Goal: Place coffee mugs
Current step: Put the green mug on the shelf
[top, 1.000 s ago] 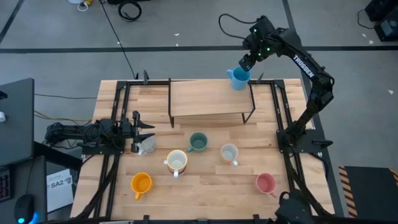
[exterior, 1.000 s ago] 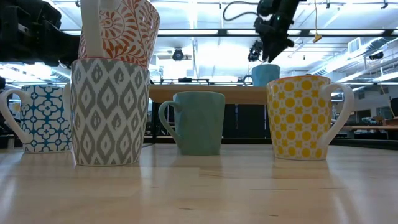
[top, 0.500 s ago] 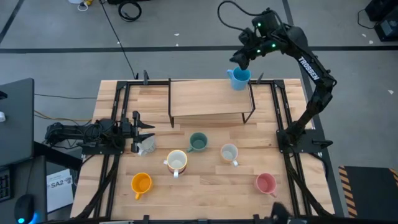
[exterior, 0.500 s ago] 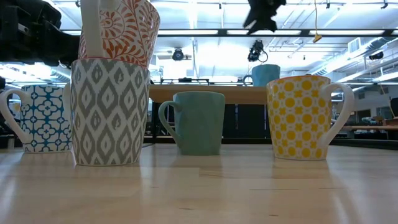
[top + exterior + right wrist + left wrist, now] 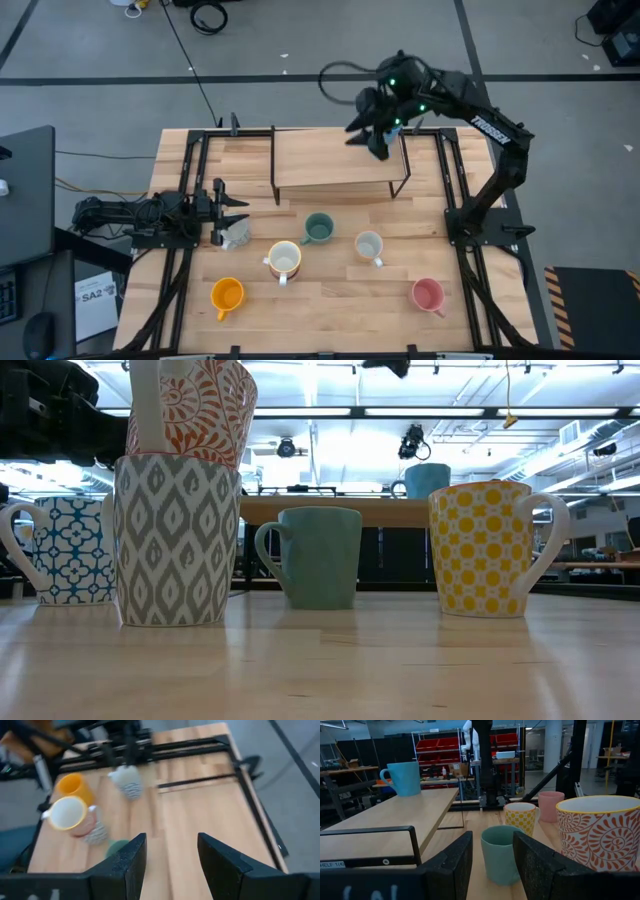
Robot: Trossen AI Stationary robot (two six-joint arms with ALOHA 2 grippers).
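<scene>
From above, the right gripper (image 5: pixel 372 140) hangs over the far right end of the raised wooden shelf (image 5: pixel 330 160), fingers apart and empty; the left gripper (image 5: pixel 238 216) rests low at the table's left, parted, beside a blue-patterned white mug (image 5: pixel 236 234). The dark green mug (image 5: pixel 318 228), orange mug (image 5: pixel 227 294) and pink mug (image 5: pixel 428 294) stand on the table in front of the shelf.

At table height, a bright blue mug (image 5: pixel 427 480) stands on the shelf — behind a yellow-dotted mug (image 5: pixel 482 548).

The left wrist view shows its dark fingers (image 5: pixel 451 867) parted, empty.

The right wrist view shows its fingers (image 5: pixel 125 862) wide — nothing between.
</scene>
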